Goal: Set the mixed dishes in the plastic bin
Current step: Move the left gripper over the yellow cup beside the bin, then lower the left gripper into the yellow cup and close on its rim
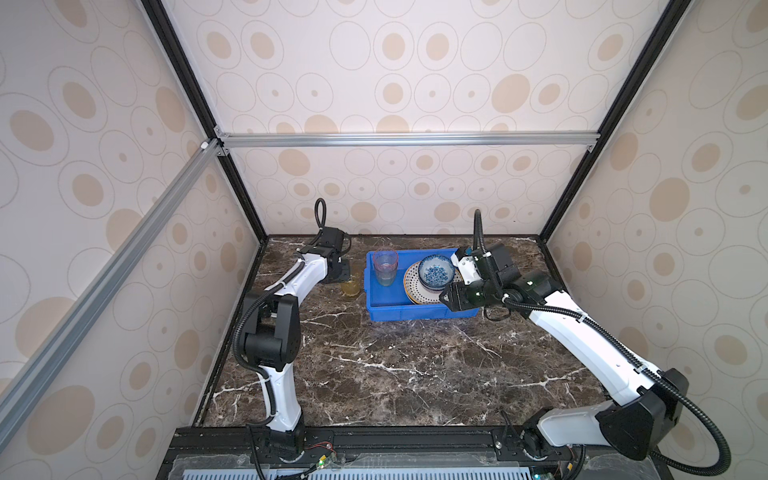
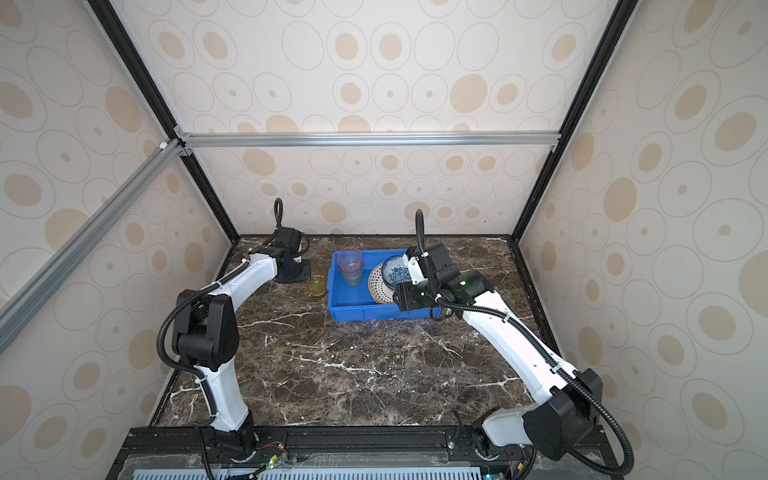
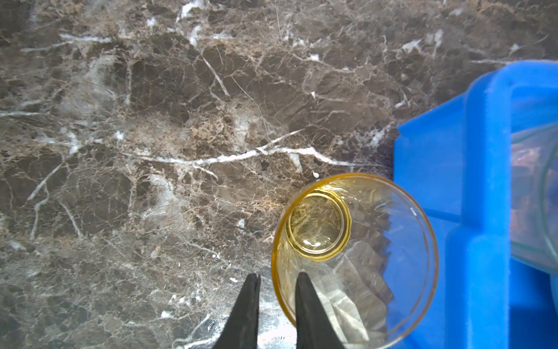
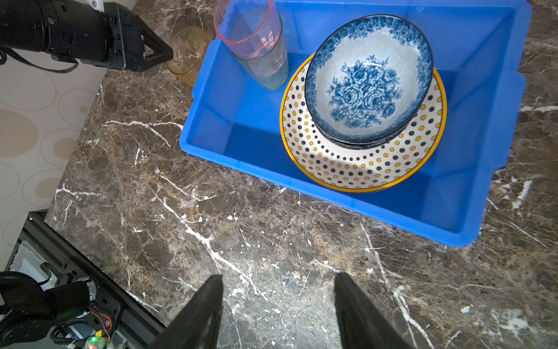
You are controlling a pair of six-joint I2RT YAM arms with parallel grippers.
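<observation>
An amber tumbler [image 1: 351, 287] [image 3: 318, 226] stands on the marble table just left of the blue plastic bin [image 1: 415, 313] [image 4: 483, 90]. My left gripper [image 1: 344, 276] [image 3: 277, 276] hangs over it, jaws narrowly apart astride its near rim: one finger inside, one outside, with table showing between the outer finger and the glass. In the bin a pink tumbler [image 4: 244, 24] sits nested in a greenish one [image 4: 268, 72], and a blue-white floral bowl [image 4: 368, 81] rests on a dotted yellow-rimmed plate [image 4: 347, 166]. My right gripper [image 1: 446, 299] [image 4: 277, 281] is open and empty by the bin's front right corner.
The bin sits near the back of the dark marble table [image 1: 395, 374]. Patterned enclosure walls stand close on the left, right and rear. A black rail [image 1: 395, 440] carrying both arm bases runs along the front edge. The left arm's wrist [image 4: 90, 36] shows in the right wrist view.
</observation>
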